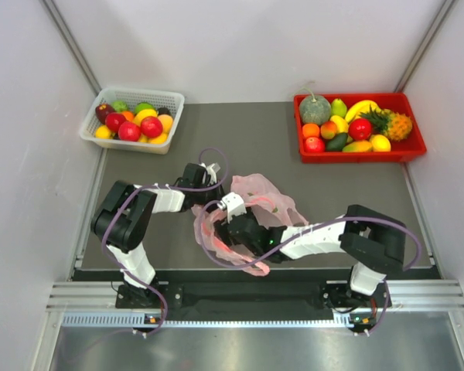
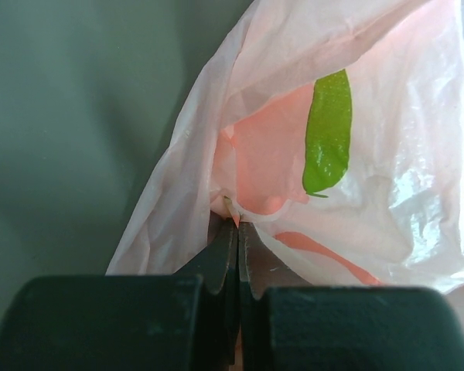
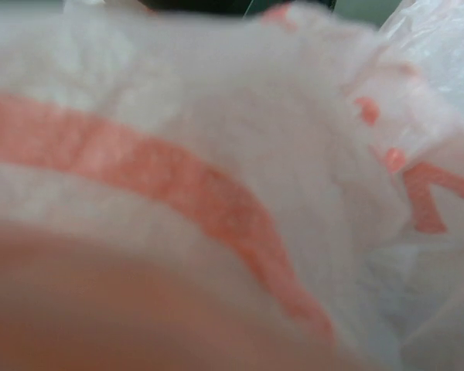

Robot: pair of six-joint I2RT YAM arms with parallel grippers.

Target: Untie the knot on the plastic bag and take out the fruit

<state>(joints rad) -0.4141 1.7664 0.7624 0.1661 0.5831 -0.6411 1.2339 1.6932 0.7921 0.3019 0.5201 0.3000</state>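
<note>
We have the left gripper [image 2: 237,226] clenched on a fold of the thin translucent pink plastic bag [image 1: 269,199], near the dark grey table [image 1: 294,162]'s near edge, probably anchoring it while the right gripper [image 1: 224,236] sits buried in film, grip state untellable.

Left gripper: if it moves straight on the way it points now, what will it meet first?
The plastic bag. The left gripper is shut on its film, so it would likely push further into the bag. What lies behind is unclear.
</note>
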